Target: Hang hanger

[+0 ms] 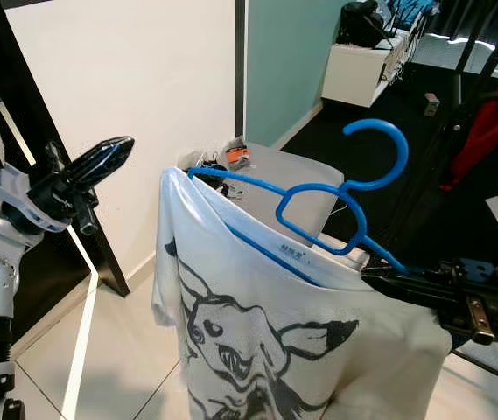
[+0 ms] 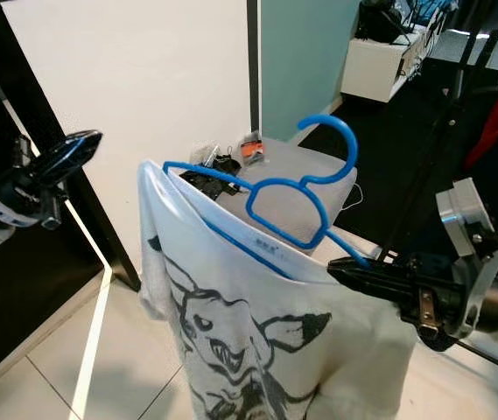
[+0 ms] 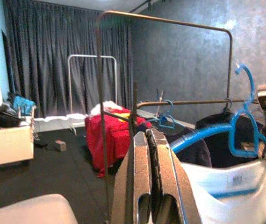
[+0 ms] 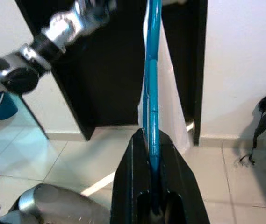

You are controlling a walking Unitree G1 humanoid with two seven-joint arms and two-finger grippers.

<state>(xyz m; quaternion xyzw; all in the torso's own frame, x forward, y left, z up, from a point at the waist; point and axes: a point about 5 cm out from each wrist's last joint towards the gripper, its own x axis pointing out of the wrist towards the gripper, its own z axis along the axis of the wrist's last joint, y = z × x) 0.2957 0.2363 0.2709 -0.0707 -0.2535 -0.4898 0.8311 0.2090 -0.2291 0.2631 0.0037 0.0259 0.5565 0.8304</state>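
A blue plastic hanger (image 1: 257, 185) carries a white T-shirt (image 1: 257, 332) with a black cartoon print, held up in front of me. Its hook (image 1: 389, 140) points up and to the right. My right gripper (image 1: 380, 276) is shut on the hanger's right arm end, where the shirt's shoulder drapes over it; the right wrist view has the blue bar (image 4: 152, 70) running out from between the fingers (image 4: 137, 154). My left gripper (image 1: 113, 153) is raised at the left, shut and empty, apart from the shirt. A metal garment rack (image 3: 163, 21) with a hanging bar (image 3: 184, 101) stands beyond the left gripper (image 3: 151, 137).
A grey bin (image 1: 292, 175) with clutter on top stands behind the shirt by the white wall. A black panel (image 1: 21, 114) rises at the left. Red garments (image 1: 494, 122) and black rack poles (image 1: 441, 149) are at the right; a white cabinet (image 1: 362, 70) sits farther back.
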